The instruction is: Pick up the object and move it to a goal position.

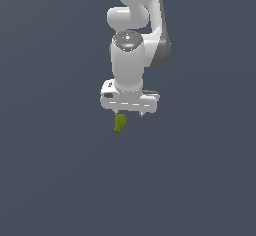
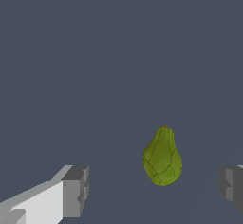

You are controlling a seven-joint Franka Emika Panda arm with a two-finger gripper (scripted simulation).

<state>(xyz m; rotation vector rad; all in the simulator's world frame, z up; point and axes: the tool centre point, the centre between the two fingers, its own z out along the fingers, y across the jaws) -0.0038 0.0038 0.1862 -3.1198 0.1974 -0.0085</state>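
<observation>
My white arm hangs over a plain slate-grey tabletop, its tool pointed straight down with the fingers spread wide — and nothing held between them. In the exterior view the yellow-green object lies just under the tool's body, at about seven o'clock from the midpoint of the fingertips, near the finger on the exterior view's left. It is a small, lumpy, pear-shaped piece, far smaller than the tool above it.

The wrist view looks down past both fingers: one grey pad shows at one side of the picture, the second only at the opposite edge, with a broad gap of bare tabletop between. The object lies inside that gap, nearer the second pad than the first, its narrow end pointing toward twelve o'clock and its rounded end toward six. It touches neither pad — open surface shows on both sides of it.

I cannot tell from either view how high the fingertips stand above the tabletop, and no goal marker shows.
</observation>
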